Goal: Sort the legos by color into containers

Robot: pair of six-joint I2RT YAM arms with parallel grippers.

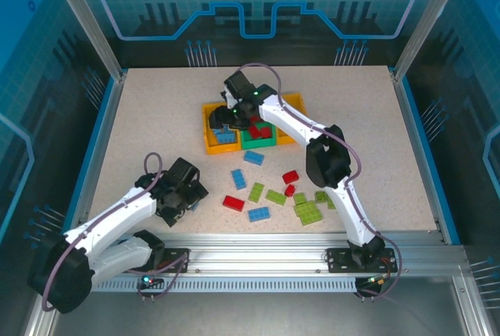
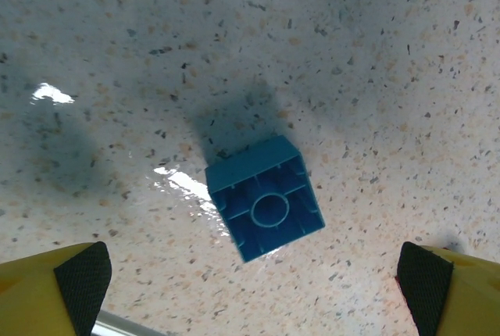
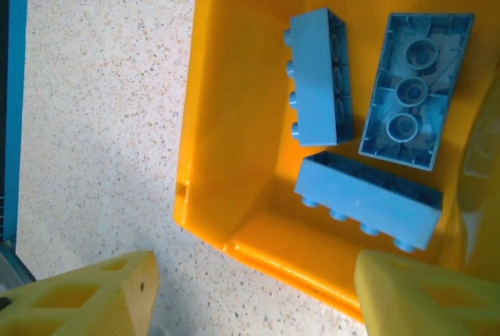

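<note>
Right arm (image 1: 312,129) outstretched over orange-yellow bin (image 3: 226,78), right gripper (image 3: 254,273) half-spread, seemingly empty; left gripper (image 2: 254,277) spread wide, empty.

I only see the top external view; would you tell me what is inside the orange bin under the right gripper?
Observer: Three blue legos: one underside up, two on their sides.
Operator: Is the right gripper holding one?
Observer: No, it stands open and empty over a corner of the orange bin.
Operator: What is under the left gripper?
Observer: One square blue lego, underside up on the table.
</note>
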